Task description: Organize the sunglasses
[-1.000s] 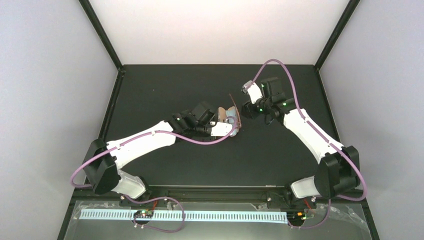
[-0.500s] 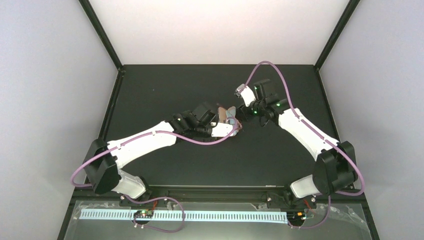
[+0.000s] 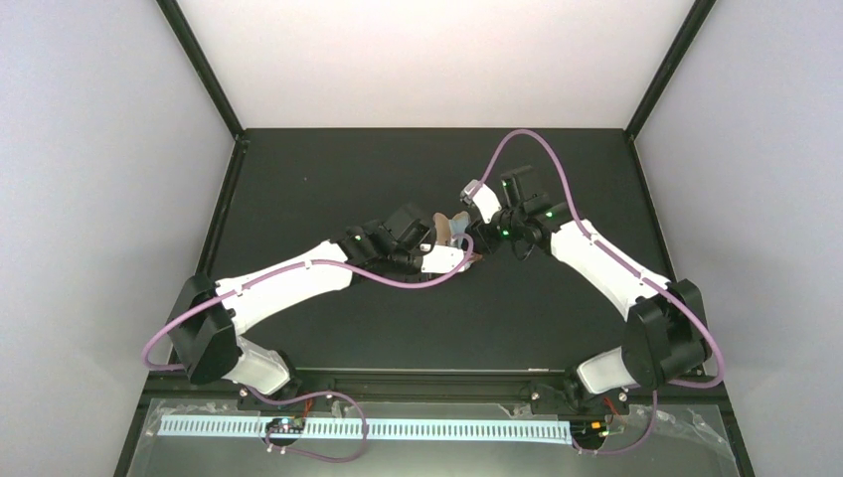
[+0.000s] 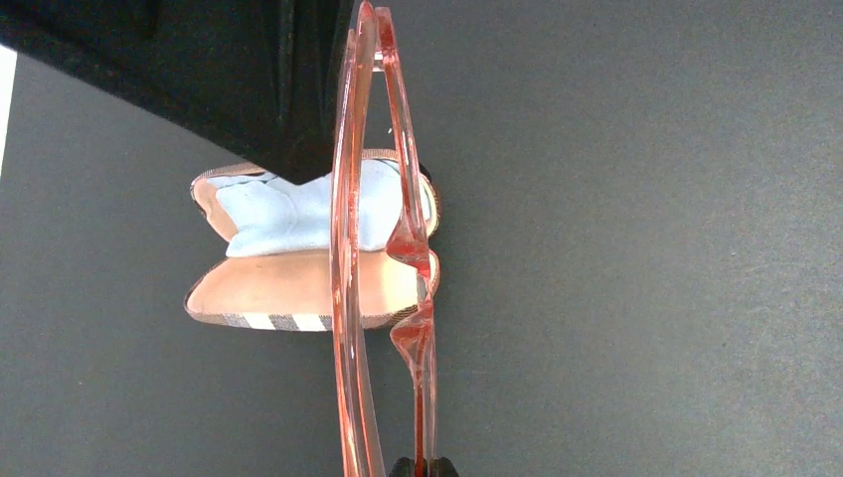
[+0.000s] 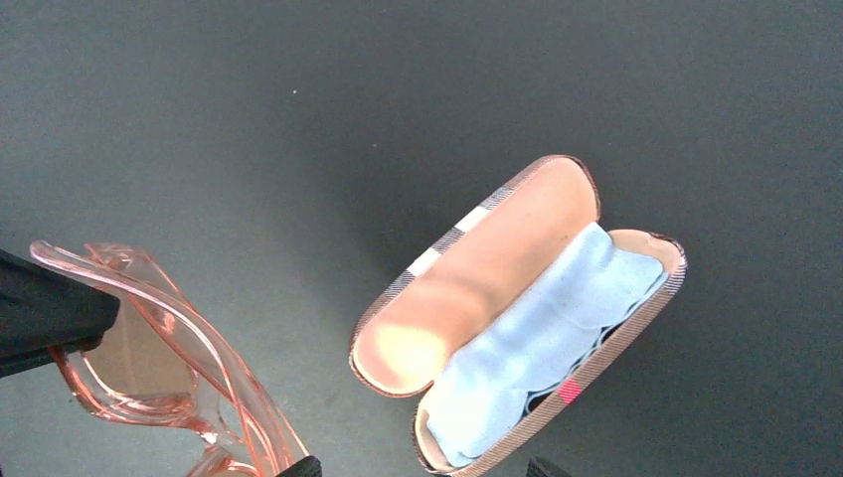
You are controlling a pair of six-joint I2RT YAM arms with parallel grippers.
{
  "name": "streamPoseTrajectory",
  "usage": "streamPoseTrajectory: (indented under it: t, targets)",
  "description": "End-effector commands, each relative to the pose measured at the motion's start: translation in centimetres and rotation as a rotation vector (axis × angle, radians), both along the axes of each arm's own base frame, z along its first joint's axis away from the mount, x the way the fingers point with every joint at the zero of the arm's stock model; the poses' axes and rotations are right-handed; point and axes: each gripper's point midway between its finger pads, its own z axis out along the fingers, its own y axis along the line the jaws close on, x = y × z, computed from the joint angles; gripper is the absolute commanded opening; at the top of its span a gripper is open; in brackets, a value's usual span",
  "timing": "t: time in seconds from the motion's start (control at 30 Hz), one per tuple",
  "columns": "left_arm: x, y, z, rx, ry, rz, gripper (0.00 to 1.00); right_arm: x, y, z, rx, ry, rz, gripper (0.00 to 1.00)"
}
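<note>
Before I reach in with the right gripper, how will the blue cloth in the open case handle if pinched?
The cloth looks floppy: it lies rumpled along the hollow of the case, so it will probably drape and bunch. It seems thin and light, so the case likely stays put.

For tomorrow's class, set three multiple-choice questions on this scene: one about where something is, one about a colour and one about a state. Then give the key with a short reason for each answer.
1. Where is the light-blue cloth relative to the case?
A beside it
B inside it
C under it

2. What colour is the frame of the sunglasses?
A translucent pinkish-red
B opaque black
C bright green

3. What state is the case in?
A shut, lying flat
B shut, standing on end
C lying open

Key:
1 B, the cloth fills one half of the case.
2 A, the frame is see-through and rosy in both wrist views.
3 C, both peach-lined halves face up.
</note>
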Motion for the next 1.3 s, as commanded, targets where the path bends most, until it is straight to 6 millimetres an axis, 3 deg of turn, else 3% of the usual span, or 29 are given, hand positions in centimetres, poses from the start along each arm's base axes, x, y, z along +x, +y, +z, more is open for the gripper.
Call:
streamPoseTrajectory:
  t: [0.0,0.27,0.5,0.67,0.8,0.9,1.13,1.27]
  targets:
    - [0.6,-1.0,1.2,-0.035,-0.041,-0.003,0.02,-1.5,0.8,0.3,0.035,0.027,0.073,0.55]
    - [0.1,-0.6,0.4,-0.022,-0.033,-0.018,0.01,-1.1,0.9,2.3,0.038,0.002,0.089,0.59]
    - [-0.8,-0.6,0.4,-0.06,0.032,-0.025,0.01,-1.2,-1.4,4.9,0.083,-0.062,0.104,0.68]
    - [-1.3,-0.9,1.4,-0.138,0.144,-0.032,0.02,-3.4,-2.8,5.5,0.091,-0.099,0.181,0.75]
    - [-2.0,-1.2,2.7,-0.206,0.275,-0.073,0.02,-7.3,-2.4,6.0,0.118,-0.08,0.363,0.8]
    - [-3.0,-1.7,3.8,-0.26,0.357,-0.124,0.02,-9.1,-2.1,6.5,0.159,-0.052,0.438,0.83]
    - [-4.0,-1.9,5.6,-0.323,0.446,-0.185,0.01,-10.6,-1.6,6.1,0.218,0.024,0.499,0.84]
    - [-4.1,-1.8,5.9,-0.342,0.48,-0.193,0.02,-10.8,-1.5,5.7,0.232,0.051,0.512,0.76]
